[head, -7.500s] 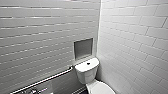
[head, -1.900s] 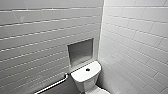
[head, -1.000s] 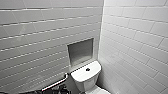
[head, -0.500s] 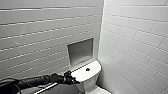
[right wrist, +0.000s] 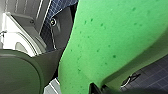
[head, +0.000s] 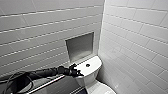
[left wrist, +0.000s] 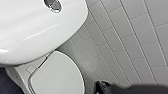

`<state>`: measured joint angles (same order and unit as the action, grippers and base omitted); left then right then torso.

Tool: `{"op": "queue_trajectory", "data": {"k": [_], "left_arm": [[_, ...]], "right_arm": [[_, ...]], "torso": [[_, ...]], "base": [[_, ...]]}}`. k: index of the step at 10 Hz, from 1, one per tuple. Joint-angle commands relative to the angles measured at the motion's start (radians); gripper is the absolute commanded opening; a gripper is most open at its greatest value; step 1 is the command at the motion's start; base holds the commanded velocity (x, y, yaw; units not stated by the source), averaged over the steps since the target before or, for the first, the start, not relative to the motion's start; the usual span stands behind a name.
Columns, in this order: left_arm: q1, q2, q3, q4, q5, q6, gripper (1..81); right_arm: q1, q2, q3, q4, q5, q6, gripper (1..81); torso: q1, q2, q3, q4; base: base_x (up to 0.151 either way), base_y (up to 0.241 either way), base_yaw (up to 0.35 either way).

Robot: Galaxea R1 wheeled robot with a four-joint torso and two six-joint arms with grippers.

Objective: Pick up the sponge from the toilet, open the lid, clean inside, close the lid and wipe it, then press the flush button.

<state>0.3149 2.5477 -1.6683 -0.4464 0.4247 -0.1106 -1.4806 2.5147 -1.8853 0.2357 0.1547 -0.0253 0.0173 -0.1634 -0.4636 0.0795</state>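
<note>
Hovering by glossy toilet (head: 91, 70), left fingers (head: 78, 73), gap unclear; right fingers (right wrist: 96, 89) clamp porous sponge (right wrist: 105, 40).

toilet (head: 93, 69) bowl cut off below, sponge (right wrist: 112, 42) edges cropped (right wrist)

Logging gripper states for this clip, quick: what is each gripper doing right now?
Left gripper: at the edge of the toilet tank; open or closed cannot be told.
Right gripper: closed on the sponge.
</note>
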Motion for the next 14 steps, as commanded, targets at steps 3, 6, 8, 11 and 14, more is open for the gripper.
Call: {"op": "queue_trajectory", "data": {"k": [3, 6, 8, 11, 14], "left_arm": [[-0.23, 0.059, -0.088, -0.029, 0.042, -0.047, 1.0], [-0.286, 0.117, -0.146, -0.026, 0.04, -0.072, 1.0], [-0.308, 0.163, -0.203, -0.028, 0.042, -0.072, 1.0], [-0.335, 0.234, -0.306, -0.021, 0.042, -0.072, 1.0], [-0.383, 0.28, -0.378, -0.018, 0.042, -0.072, 1.0]], "right_arm": [[0.019, -0.029, 0.037, 0.008, -0.07, 0.001, 1.0], [0.019, -0.026, 0.039, 0.01, -0.064, 0.001, 1.0], [0.018, -0.026, 0.039, 0.01, -0.064, 0.001, 1.0], [0.018, -0.024, 0.039, 0.01, -0.063, 0.002, 1.0], [0.019, -0.023, 0.039, 0.01, -0.063, 0.01, 1.0]], "torso": [[0.0, 0.001, -0.095, 0.0], [0.001, 0.002, -0.164, 0.0], [0.002, 0.002, -0.147, 0.0], [0.002, 0.003, -0.153, 0.0], [0.002, 0.003, -0.154, 0.0]], "base": [[0.0, 0.0, 0.0], [0.0, 0.0, 0.0], [0.0, 0.0, 0.0], [0.0, 0.0, 0.0], [0.0, 0.0, 0.0]]}}
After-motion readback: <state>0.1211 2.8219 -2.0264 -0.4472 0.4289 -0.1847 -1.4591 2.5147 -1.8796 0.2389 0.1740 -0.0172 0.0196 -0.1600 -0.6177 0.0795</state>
